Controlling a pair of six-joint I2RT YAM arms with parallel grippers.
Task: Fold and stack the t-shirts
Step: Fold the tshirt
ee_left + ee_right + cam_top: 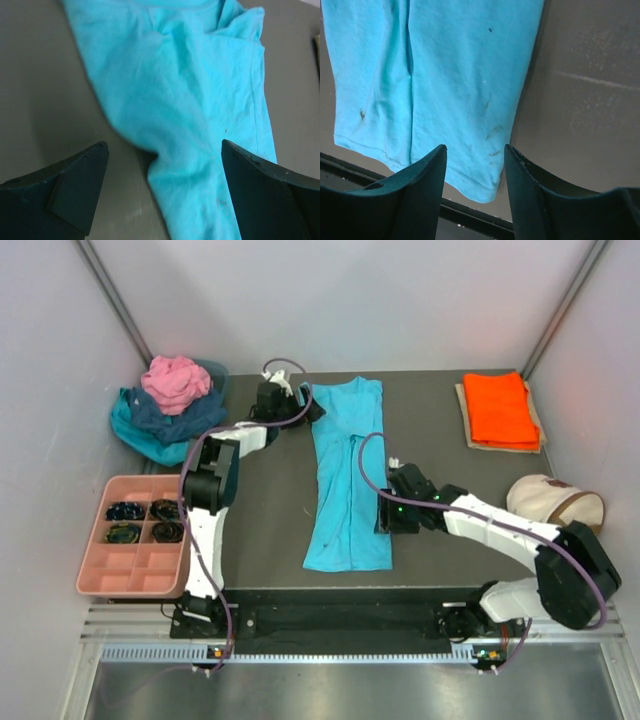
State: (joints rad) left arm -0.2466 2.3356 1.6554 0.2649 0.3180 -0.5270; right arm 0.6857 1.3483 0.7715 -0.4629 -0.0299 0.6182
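- The turquoise t-shirt [347, 480] lies in the middle of the dark table [260, 520], folded lengthwise into a long narrow strip, with its hem towards the arms and its collar end at the far side.
- The left gripper [165, 190] hangs at the far left corner of that shirt, its fingers spread wide with nothing between them; the cloth lies flat below.
- The right gripper [475, 165] hovers over the shirt's near right corner, jaws parted and empty, with the hem showing through the gap.
- An orange t-shirt [498, 408] lies folded flat at the far right.
- At the far left, a pink t-shirt [175, 382] is crumpled on top of a navy one [185, 415] and a teal one [140, 435].
- A cream bag [553, 502] sits at the right edge, and a pink compartment tray [130, 570] sits at the left.
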